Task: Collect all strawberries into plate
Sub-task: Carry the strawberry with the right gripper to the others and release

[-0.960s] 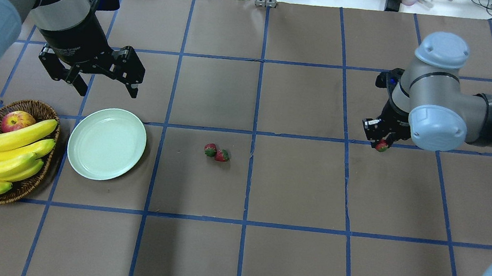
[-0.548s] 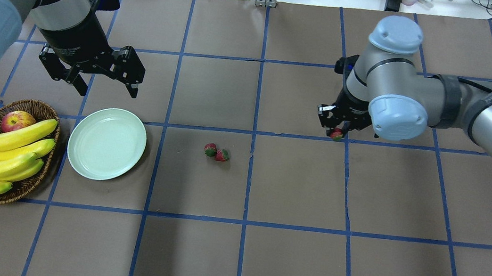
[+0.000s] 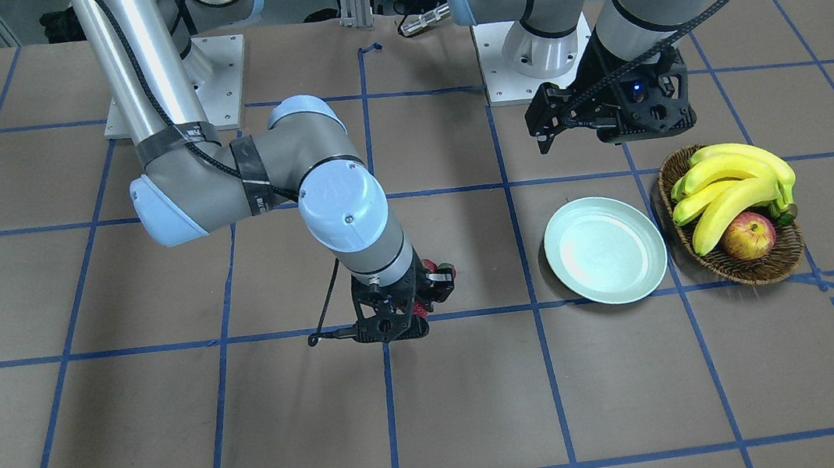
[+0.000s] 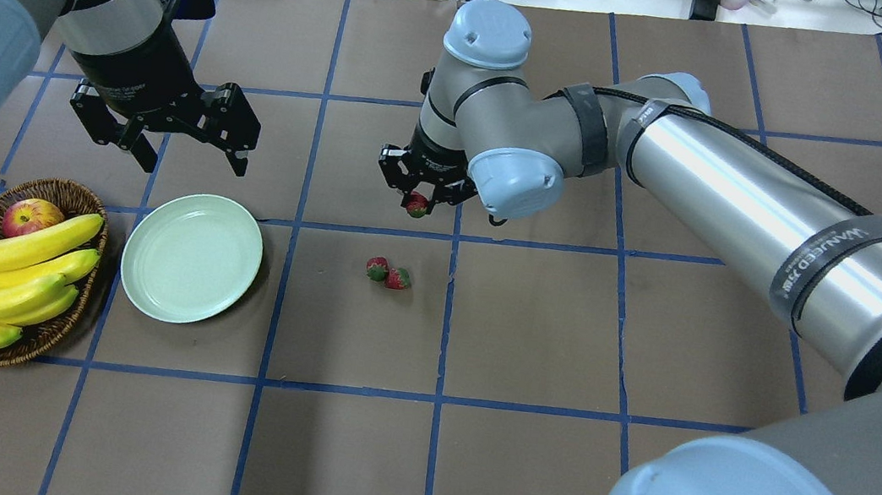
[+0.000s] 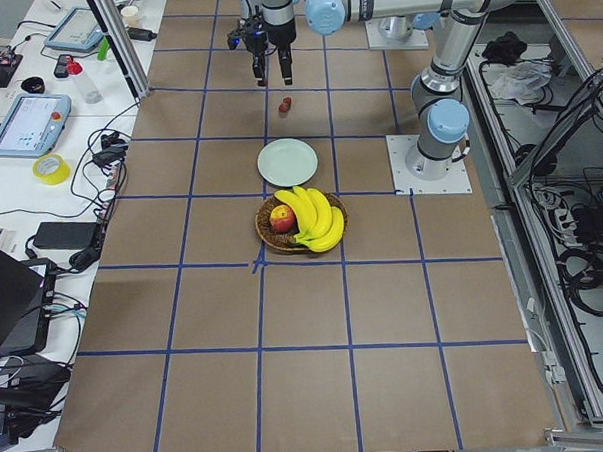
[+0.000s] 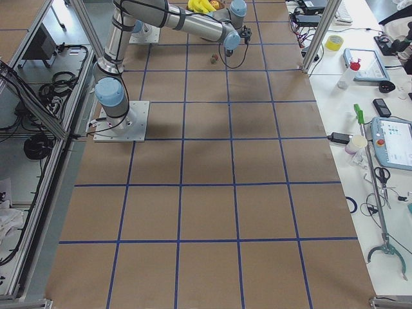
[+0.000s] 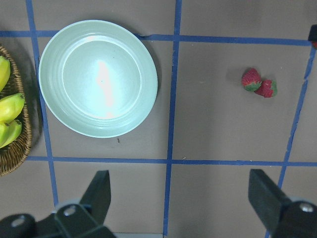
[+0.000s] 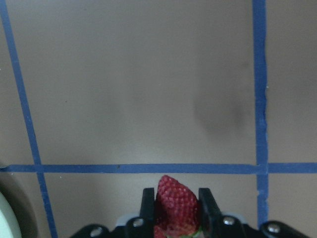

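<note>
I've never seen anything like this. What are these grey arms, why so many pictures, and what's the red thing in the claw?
Two robot arms stand at a table, each ending in a two-fingered claw. Cameras look from above, opposite, both table ends and each wrist. The right claw pinches a strawberry. Two more strawberries lie on the table. The left claw hangs open near the empty plate, which sits beside a basket holding bananas and an apple.

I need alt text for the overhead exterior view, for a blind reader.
The right gripper holds one strawberry over the brown table, right of an empty mint plate. Two more strawberries lie together on the table nearby. The open left gripper hovers beyond the plate; a basket of bananas and an apple sits far left.
</note>
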Robot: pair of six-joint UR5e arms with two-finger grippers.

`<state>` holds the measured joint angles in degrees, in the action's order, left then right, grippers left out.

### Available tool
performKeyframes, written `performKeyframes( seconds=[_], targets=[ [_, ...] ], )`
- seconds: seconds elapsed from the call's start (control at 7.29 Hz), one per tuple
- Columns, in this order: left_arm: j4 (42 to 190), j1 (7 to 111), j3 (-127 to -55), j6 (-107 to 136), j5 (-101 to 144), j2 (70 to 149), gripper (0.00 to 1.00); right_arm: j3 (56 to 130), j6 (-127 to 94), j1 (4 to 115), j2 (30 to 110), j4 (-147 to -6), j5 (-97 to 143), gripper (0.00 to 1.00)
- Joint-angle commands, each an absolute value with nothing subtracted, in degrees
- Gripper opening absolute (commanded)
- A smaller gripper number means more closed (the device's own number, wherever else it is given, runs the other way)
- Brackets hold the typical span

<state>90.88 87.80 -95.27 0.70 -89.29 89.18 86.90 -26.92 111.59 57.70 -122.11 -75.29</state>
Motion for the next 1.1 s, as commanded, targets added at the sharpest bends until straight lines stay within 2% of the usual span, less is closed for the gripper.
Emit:
performKeyframes(
  seconds=[0.0,0.41,0.55,0.69,0.82,0.96],
  targets=[
    [90.88,87.80,-95.27,0.70,-89.30,89.21,1.00,86.40,-27.86,112.76,56.26,-122.17,-72.97,0.15],
    [90.88,87.80,-95.36,0.70,-89.30,89.12,1.00,86.66,-28.39,113.11,53.19,-124.62,-65.40,0.13],
    [90.88,87.80,-95.36,0.70,-89.30,89.12,1.00,86.75,-28.39,113.55,53.00,-124.89,-65.13,0.17],
    [90.88,87.80,-95.36,0.70,-89.21,89.21,1.00,86.84,-28.48,113.90,52.82,-124.89,-65.04,0.31],
    [90.88,87.89,-95.36,0.79,-89.21,89.21,1.00,87.45,-28.48,114.17,52.74,-124.89,-65.39,0.80],
    [90.88,87.89,-95.36,0.79,-89.21,89.21,1.00,88.50,-28.48,114.26,53.26,-124.89,-65.91,1.00]
  ],
)
